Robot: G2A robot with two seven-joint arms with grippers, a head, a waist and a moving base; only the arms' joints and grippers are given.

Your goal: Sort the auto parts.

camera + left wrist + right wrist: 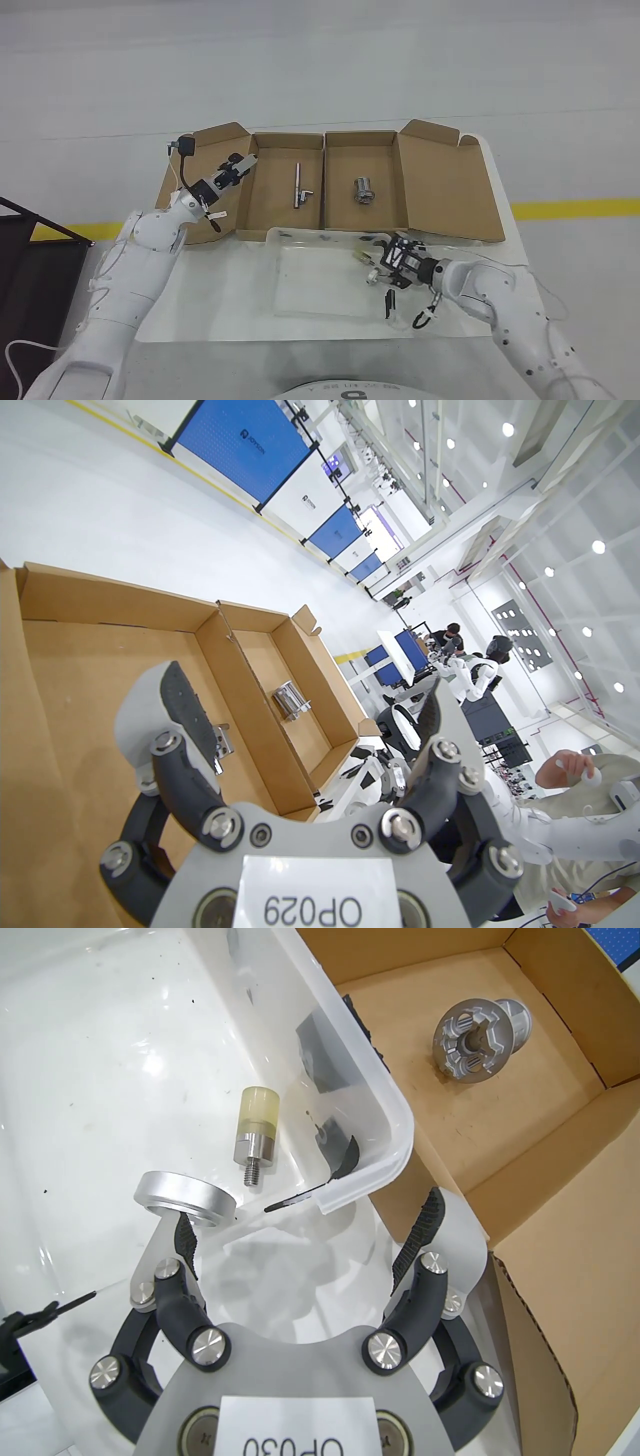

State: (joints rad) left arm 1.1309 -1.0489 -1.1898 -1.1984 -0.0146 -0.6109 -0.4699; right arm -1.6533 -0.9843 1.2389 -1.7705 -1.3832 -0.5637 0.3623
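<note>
Looking down from overhead, a white table (225,310) carries two open cardboard boxes side by side at its far edge. The left-hand box (272,215) holds a slim metal rod (297,186), and the right-hand box (388,215) holds a ribbed metal cylinder (363,190). Nearer the robot sits a clear plastic bin (310,290). The left gripper (237,170) hangs over the outer edge of the left-hand box, its arm stretched forward. The right gripper (395,262) sits low at the bin's corner closest to the right-hand box, and what lies under it is too small to make out from here.

From the left wrist, the pincer stands wide open with nothing between its fingers (182,705). Below it lies the brown floor of the left-hand box, and a bit of metal peeks out from behind one finger. The ribbed metal cylinder lies on its side in the box beyond.

The right wrist camera gives the detail that the overhead view lacks. Inside the bin lie a metal ring (185,1198), a threaded stud with a yellowish cap (256,1128) and a few black scraps (345,1155). These jaws are spread wide too, gripping nothing. One fingertip is right at the ring's rim, though I cannot tell whether it touches, and the other is outside the bin's corner. The cylinder shows end-on here — a slotted, flanged face.
</note>
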